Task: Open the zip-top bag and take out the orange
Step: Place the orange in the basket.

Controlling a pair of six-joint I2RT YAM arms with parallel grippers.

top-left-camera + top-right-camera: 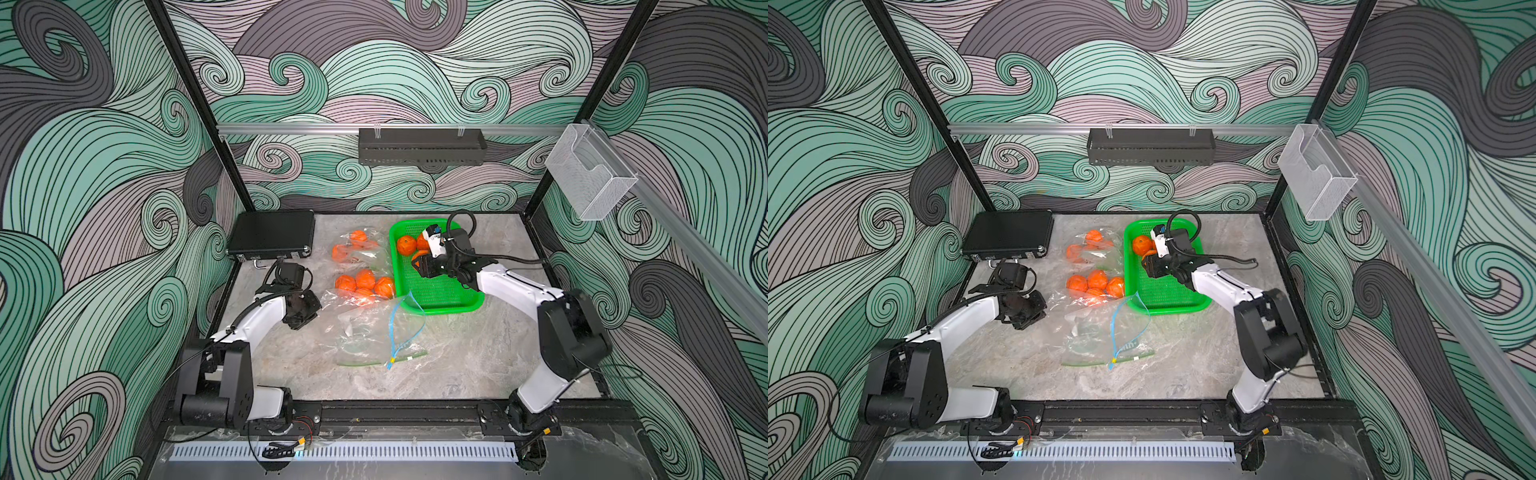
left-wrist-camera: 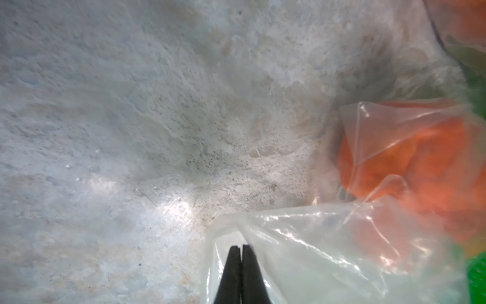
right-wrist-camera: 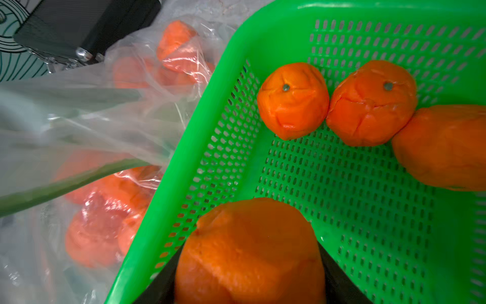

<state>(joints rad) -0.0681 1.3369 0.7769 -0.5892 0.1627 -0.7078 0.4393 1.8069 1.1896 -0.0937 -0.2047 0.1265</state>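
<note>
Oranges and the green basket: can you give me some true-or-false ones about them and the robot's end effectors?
1. The right end effector holds an orange over the green basket. True.
2. The basket has no fruit in it. False: three loose oranges lie in it.
3. The left end effector is wide open. False: it is shut, holding nothing.
4. Some oranges sit inside clear plastic. True: bagged oranges lie beside the basket.
5. The black case is in the basket. False: it lies on the table, apart from it.
</note>
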